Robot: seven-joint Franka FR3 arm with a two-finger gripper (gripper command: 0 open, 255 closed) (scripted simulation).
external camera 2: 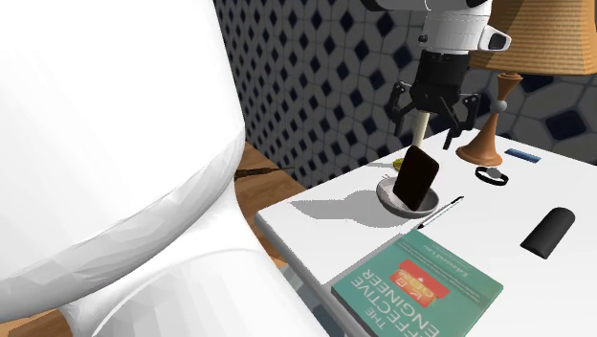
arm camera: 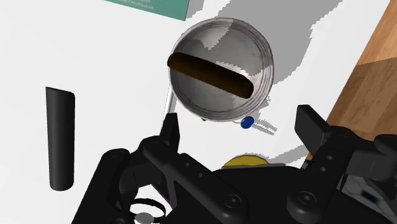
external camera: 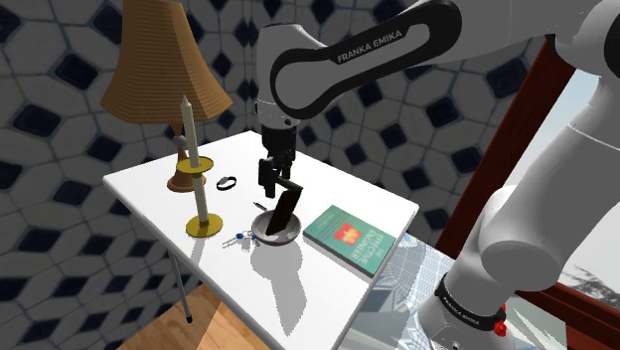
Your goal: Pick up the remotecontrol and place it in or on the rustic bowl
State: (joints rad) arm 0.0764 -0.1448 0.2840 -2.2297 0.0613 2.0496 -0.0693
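A dark, flat remote control (external camera: 284,211) (external camera 2: 418,176) (arm camera: 213,73) stands tilted inside a shallow grey bowl (external camera: 266,235) (external camera 2: 386,197) (arm camera: 213,105), leaning on its rim. The bowl rests near the front edge of the white table (external camera: 348,189). My black gripper (external camera: 275,179) (external camera 2: 432,110) (arm camera: 240,127) hangs just above the remote, open. Its fingers (arm camera: 170,127) stand wide apart and touch nothing.
A green book (external camera: 350,237) (external camera 2: 418,289) lies beside the bowl. A black cylinder (external camera 2: 548,231) (arm camera: 59,137), a pen (external camera 2: 440,213), keys (external camera: 234,240), a watch (external camera: 226,183), a candle in a brass holder (external camera: 202,204) and a lamp (external camera: 164,70) share the table. Wooden floor (arm camera: 375,70) lies past the edge.
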